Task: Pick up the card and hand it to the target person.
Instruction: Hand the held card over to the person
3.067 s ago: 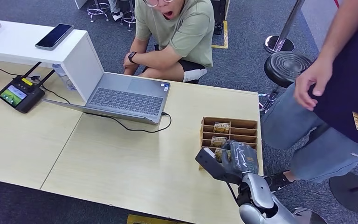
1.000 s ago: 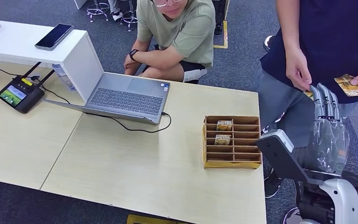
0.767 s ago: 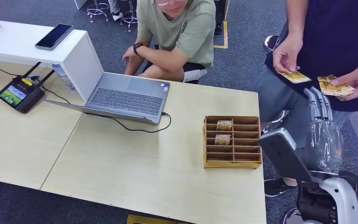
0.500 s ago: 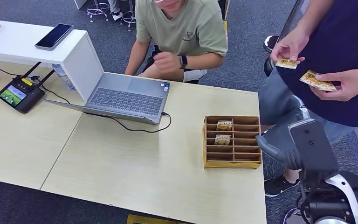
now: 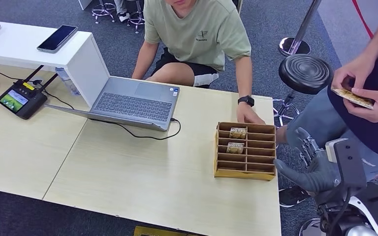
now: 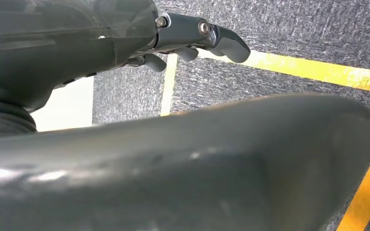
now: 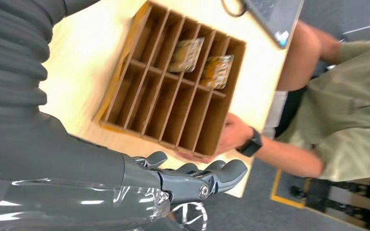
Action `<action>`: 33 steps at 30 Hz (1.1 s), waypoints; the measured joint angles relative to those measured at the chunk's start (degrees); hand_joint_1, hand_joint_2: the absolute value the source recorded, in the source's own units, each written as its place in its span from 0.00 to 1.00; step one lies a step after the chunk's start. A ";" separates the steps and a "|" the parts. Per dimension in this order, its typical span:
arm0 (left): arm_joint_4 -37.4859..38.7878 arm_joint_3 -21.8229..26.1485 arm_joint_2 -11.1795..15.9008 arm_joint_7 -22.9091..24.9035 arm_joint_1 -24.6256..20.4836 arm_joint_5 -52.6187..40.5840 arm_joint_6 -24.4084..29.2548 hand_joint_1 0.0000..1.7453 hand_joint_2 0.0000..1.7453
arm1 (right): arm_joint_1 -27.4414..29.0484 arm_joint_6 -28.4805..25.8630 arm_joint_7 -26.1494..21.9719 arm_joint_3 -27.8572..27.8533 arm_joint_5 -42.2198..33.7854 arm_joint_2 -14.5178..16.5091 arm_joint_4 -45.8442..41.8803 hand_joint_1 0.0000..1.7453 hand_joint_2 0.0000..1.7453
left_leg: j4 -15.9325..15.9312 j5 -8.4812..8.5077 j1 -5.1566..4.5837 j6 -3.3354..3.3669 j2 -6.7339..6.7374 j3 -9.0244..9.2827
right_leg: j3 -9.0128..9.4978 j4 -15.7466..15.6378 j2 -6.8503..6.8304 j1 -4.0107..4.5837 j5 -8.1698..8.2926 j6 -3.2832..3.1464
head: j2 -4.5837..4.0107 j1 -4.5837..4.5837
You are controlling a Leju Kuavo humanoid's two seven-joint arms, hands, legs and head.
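Right wrist view shows the right hand with its fingers loosely spread and nothing between them, hovering off the table edge just beside the wooden slotted rack. Two cards stand in the rack's far slots, with an empty slot between them. In the head view the same right hand hangs palm-in beside the rack, near the table's right edge. A seated person's hand rests on the rack's far corner, and a standing person at the right holds a card in both hands. Judging from this, the next card calls for a reach over the near empty slots to the far ones, fingers coming down from above so thumb and fingers pinch a card's top edge without nudging the rack or the hand on it. The left hand hangs over the floor, fingers apart, holding nothing.
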 joint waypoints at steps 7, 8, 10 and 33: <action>0.00 0.00 0.00 -0.05 0.00 0.43 0.02 0.00 0.00 | 0.59 -0.16 3.45 0.19 -1.86 -2.06 3.38 0.00 1.00 | 0.00 0.00 0.00 0.00 0.00 0.00 | 0.00 0.00 0.00 0.00 0.00 0.00 | 0.00 0.01; 0.00 0.00 0.00 -0.04 0.00 0.43 0.02 0.00 0.00 | 0.72 -0.16 3.54 0.22 -2.07 -2.28 3.79 0.00 1.00 | 0.00 0.00 0.00 0.00 0.00 0.00 | 0.00 0.00 0.00 0.00 0.00 0.00 | 0.00 0.01; 0.00 0.00 0.00 -0.04 -0.01 0.44 0.01 0.00 0.00 | 0.87 -0.16 3.55 0.27 -2.33 -2.60 4.48 0.00 1.00 | 0.00 0.00 0.00 0.00 0.00 0.00 | 0.00 0.00 0.01 0.00 0.00 0.00 | 0.00 0.00; 0.00 0.02 -0.02 0.02 -0.02 0.63 0.00 0.00 0.00 | 0.82 0.12 3.46 1.61 -2.41 -3.45 8.36 0.00 1.00 | 0.00 0.00 0.00 0.00 0.00 0.00 | 0.01 0.00 0.01 0.00 0.00 0.00 | 0.00 0.00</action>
